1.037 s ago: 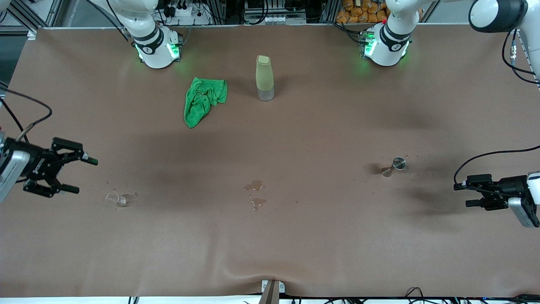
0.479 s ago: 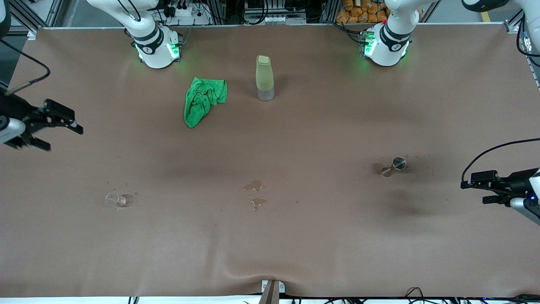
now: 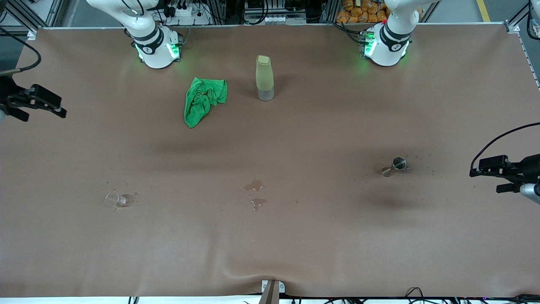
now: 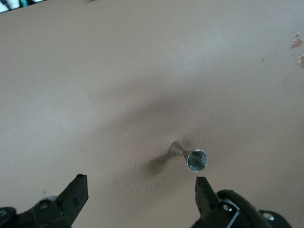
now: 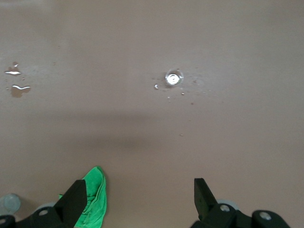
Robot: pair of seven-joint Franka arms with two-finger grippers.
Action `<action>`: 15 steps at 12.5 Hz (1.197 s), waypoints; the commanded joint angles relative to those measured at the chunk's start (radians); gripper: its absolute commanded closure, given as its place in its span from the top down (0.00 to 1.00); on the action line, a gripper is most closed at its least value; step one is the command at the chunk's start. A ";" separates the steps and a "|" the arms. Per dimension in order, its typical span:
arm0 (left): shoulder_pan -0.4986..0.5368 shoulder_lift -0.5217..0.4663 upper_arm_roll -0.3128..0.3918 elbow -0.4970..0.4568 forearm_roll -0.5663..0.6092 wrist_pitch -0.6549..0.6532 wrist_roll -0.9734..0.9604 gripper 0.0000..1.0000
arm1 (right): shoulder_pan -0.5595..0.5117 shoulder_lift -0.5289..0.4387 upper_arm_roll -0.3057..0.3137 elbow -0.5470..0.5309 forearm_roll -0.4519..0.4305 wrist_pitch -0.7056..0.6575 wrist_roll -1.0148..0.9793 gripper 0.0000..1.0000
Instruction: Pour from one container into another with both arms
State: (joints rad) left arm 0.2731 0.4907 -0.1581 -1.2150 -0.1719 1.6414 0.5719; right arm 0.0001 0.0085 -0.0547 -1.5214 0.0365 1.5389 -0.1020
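**Both arms drawn back, vessels left standing**

Both tools have moved outward since a second ago. The left tool (image 3: 491, 169) and right tool (image 3: 40, 103) hang wide open, empty. The glass cup (image 3: 114, 199) and jigger (image 3: 394, 165) rest well apart on the table (image 3: 320, 236); pouring looks finished.

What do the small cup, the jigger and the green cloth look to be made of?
Cup: clear glass or plastic, since the table shows through it. Jigger: polished metal, likely steel, with a bright mirror-like rim. Cloth: soft matte fabric, perhaps microfibre, crumpled into folds.
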 commanded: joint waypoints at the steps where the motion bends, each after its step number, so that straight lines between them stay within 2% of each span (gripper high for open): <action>1: -0.061 -0.087 -0.001 -0.031 0.127 -0.034 -0.113 1.00 | 0.021 -0.036 -0.016 -0.031 -0.027 0.000 0.027 1.00; 4: -0.156 -0.139 -0.003 -0.032 0.213 -0.066 -0.324 1.00 | 0.018 -0.033 -0.016 -0.023 -0.026 -0.020 0.045 1.00; 7: -0.213 -0.220 0.008 -0.063 0.198 -0.072 -0.576 1.00 | 0.015 -0.033 -0.016 -0.022 -0.017 -0.043 0.085 1.00; 12: -0.197 -0.385 0.023 -0.175 0.210 -0.126 -0.593 1.00 | 0.018 -0.030 -0.013 -0.005 -0.012 -0.028 0.082 1.00; 15: -0.181 -0.437 0.057 -0.253 0.219 -0.126 -0.589 1.00 | 0.024 -0.028 -0.007 -0.009 -0.012 -0.011 0.084 1.00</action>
State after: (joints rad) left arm 0.0873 0.1137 -0.1143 -1.3667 0.0206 1.5053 -0.0104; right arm 0.0051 -0.0002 -0.0565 -1.5179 0.0330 1.5194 -0.0437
